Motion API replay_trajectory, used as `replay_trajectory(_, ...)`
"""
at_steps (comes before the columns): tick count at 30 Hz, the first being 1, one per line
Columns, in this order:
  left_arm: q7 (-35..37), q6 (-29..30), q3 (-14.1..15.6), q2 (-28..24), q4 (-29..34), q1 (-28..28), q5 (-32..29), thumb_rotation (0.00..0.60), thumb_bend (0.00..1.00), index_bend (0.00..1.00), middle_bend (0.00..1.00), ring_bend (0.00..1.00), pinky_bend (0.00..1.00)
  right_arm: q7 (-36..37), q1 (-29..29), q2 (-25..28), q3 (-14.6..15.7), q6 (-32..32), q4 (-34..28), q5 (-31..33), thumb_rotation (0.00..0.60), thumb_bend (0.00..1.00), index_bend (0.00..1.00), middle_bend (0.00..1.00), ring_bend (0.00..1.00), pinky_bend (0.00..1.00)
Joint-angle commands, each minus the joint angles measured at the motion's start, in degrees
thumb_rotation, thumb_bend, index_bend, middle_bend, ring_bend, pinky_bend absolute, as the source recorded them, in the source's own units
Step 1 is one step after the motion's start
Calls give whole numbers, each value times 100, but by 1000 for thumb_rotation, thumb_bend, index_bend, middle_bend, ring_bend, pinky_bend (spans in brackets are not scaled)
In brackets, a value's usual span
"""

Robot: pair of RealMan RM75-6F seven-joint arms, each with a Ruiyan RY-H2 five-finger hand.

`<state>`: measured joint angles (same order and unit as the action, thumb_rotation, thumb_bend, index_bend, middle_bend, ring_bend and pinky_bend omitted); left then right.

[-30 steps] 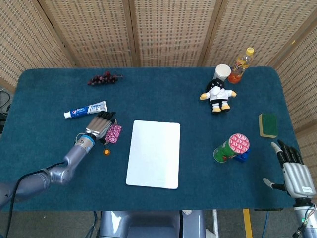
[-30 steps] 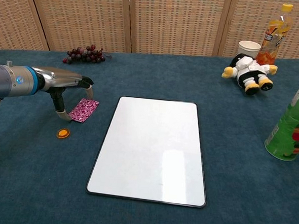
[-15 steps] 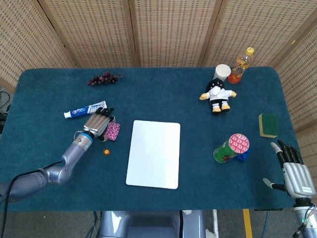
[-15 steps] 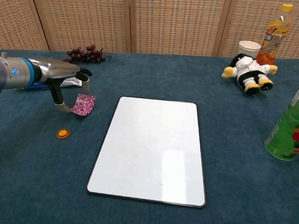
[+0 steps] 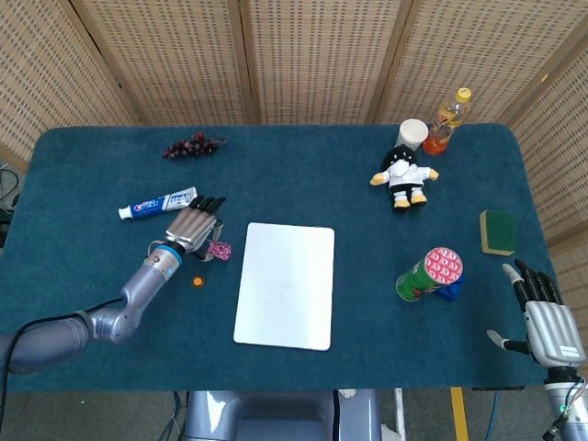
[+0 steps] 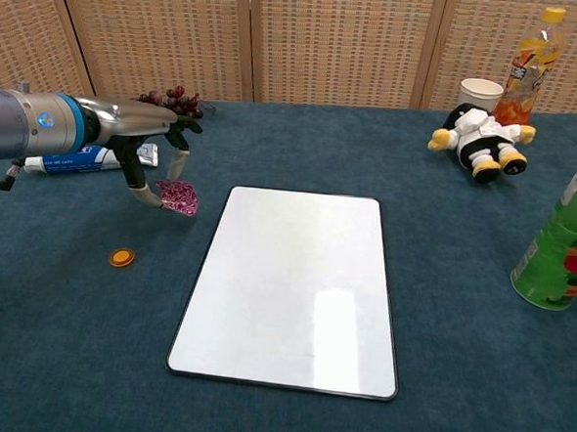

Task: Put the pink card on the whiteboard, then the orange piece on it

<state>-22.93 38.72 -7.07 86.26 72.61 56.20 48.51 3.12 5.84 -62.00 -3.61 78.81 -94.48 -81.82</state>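
Observation:
The pink patterned card (image 6: 178, 197) hangs above the cloth just left of the whiteboard's (image 6: 294, 285) far left corner, pinched in my left hand (image 6: 154, 139). From the head camera the card (image 5: 219, 248) peeks out under the left hand (image 5: 193, 228), beside the whiteboard (image 5: 285, 285). The small orange piece (image 6: 121, 257) lies on the cloth nearer than the hand, also seen as the orange piece (image 5: 197, 281). My right hand (image 5: 544, 317) hovers at the table's near right corner, fingers spread, holding nothing.
A toothpaste tube (image 5: 158, 203) lies behind the left hand, grapes (image 5: 193, 145) at the back left. A plush doll (image 5: 402, 176), white cup (image 5: 412, 134) and orange drink bottle (image 5: 445, 121) stand back right. A green can (image 5: 428, 273) and green sponge (image 5: 497, 231) sit right.
My left hand has lifted the pink card off the cloth and carried it right, toward the whiteboard's corner. The orange piece and the right hand have stayed put.

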Motion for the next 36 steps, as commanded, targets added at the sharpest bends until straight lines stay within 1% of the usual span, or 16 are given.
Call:
replay_trajectory(1, -93, 88, -82, -80, 203, 91, -54, 600, 199, 544, 0, 0, 0, 13, -1, 3, 2, -1, 0, -2, 600, 0, 0, 0, 0, 0)
replay_trajectory(4, -188, 141, -172, -143, 472, 206, -163, 600, 191, 544, 0, 0, 0, 29, 1, 8, 4, -8, 4, -4, 600, 0, 0, 0, 0, 0)
replay_trajectory(7, -149, 7, -272, -158, 698, 340, -362, 600, 182, 544, 0, 0, 0, 22, 6, 10, 6, -16, 1, -6, 600, 0, 0, 0, 0, 0)
replay_trajectory(8, -105, -53, -371, -277, 897, 407, -414, 600, 179, 544, 0, 0, 0, -28, -60, 94, 55, 92, -201, -94, 600, 0, 0, 0, 0, 0)
replay_trajectory(9, -88, -140, -401, -367, 1052, 463, -489, 600, 177, 544, 0, 0, 0, -102, -99, 168, 85, 134, -348, -108, 600, 0, 0, 0, 0, 0)
replay_trajectory(12, -122, -198, -398, -360, 1219, 622, -621, 600, 175, 544, 0, 0, 0, -189, -114, 237, 90, 122, -492, -58, 600, 0, 0, 0, 0, 0)
replay_trajectory(16, -224, -130, -312, -245, 1287, 781, -754, 600, 165, 542, 0, 0, 0, -180, -119, 259, 86, 116, -518, -35, 600, 0, 0, 0, 0, 0)
replay_trajectory(17, -248, -104, -286, -217, 1300, 811, -791, 600, 162, 521, 0, 0, 0, -175, -119, 262, 85, 115, -519, -34, 600, 0, 0, 0, 0, 0)
replay_trajectory(19, -269, -91, -231, -160, 1345, 862, -862, 600, 154, 438, 0, 0, 0, -162, -121, 271, 86, 109, -518, -32, 600, 0, 0, 0, 0, 0)
replay_trajectory(21, -284, -84, -194, -120, 1354, 895, -890, 600, 136, 302, 0, 0, 0, -153, -120, 273, 85, 108, -519, -32, 600, 0, 0, 0, 0, 0)
replay_trajectory(22, -289, -77, -177, -95, 1352, 910, -898, 600, 127, 255, 0, 0, 0, -154, -119, 273, 85, 106, -519, -32, 600, 0, 0, 0, 0, 0)
replay_trajectory(24, -300, -61, -124, -33, 1328, 946, -925, 600, 104, 116, 0, 0, 0, -169, -119, 269, 83, 111, -519, -35, 600, 0, 0, 0, 0, 0)
replay_trajectory(26, -327, -28, -63, 12, 1300, 982, -949, 600, 98, 40, 0, 0, 0, -176, -125, 267, 84, 122, -521, -41, 600, 0, 0, 0, 0, 0)
replay_trajectory(27, -339, 3, -42, 22, 1297, 990, -948, 600, 98, 15, 0, 0, 0, -172, -127, 268, 84, 125, -521, -42, 600, 0, 0, 0, 0, 0)
replay_trajectory(29, -346, 83, -12, 31, 1309, 991, -931, 600, 98, 0, 0, 0, 0, -163, -130, 269, 85, 130, -516, -47, 600, 0, 0, 0, 0, 0)
replay_trajectory(36, -270, 341, 96, -158, 1536, 837, -624, 600, 99, 0, 0, 0, 0, -163, -133, 259, 90, 135, -492, -64, 600, 0, 0, 0, 0, 0)
